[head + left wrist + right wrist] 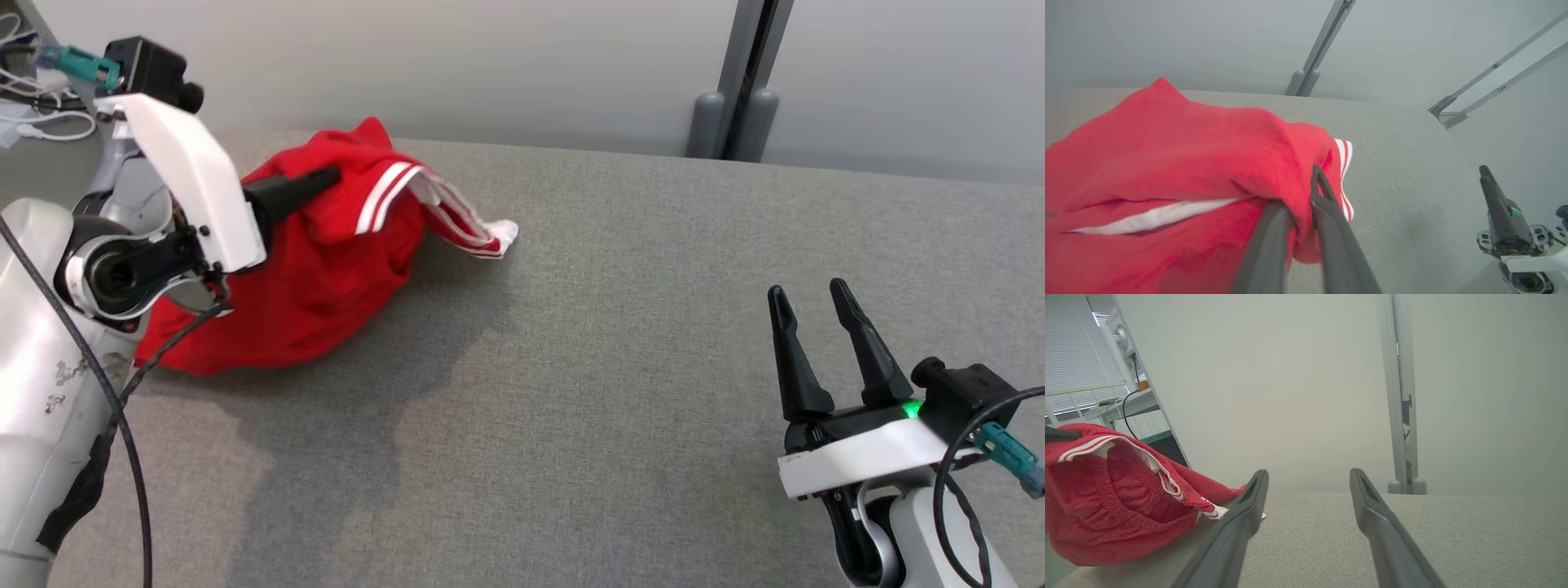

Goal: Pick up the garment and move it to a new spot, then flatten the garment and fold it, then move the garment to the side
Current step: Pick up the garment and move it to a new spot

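The garment, red with white side stripes, is bunched at the far left of the grey table. My left gripper is shut on a fold near its top and holds that part raised, while the lower folds trail on the cloth surface. In the left wrist view the garment wraps over one finger of the left gripper, with fabric pinched between both. My right gripper stands open at the near right, well apart from the garment; nothing lies between the right gripper's fingers.
A pale wall with a grey upright post runs behind the table. Cables and a desk sit off the far left corner. The table's right edge drops away beside the right arm.
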